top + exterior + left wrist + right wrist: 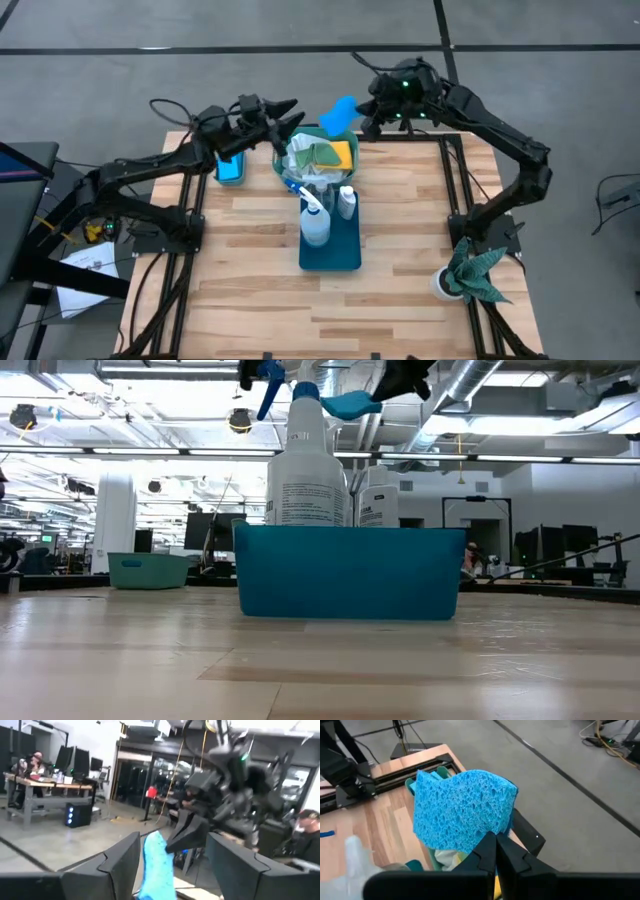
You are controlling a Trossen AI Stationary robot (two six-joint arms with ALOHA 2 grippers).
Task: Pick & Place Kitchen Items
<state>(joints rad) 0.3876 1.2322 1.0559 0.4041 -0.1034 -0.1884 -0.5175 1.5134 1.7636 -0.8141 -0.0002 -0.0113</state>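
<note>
Two dark arms, made of long black tubes with thick round joints. Black cables looped off the left arm (pixel 150 170) near its shoulder. Small green lights glowed on the wrist of the right arm (pixel 500 135). Each arm ended in two black fingers, flat and pointed like wedges. Left gripper (pixel 283 113) fingers (pixel 120 857) looked wide, smooth and matte, with angled edges. Right gripper (pixel 495 852) fingers narrowed to thin tips. Chunky black blocks and loose wires sat behind the right gripper.
</note>
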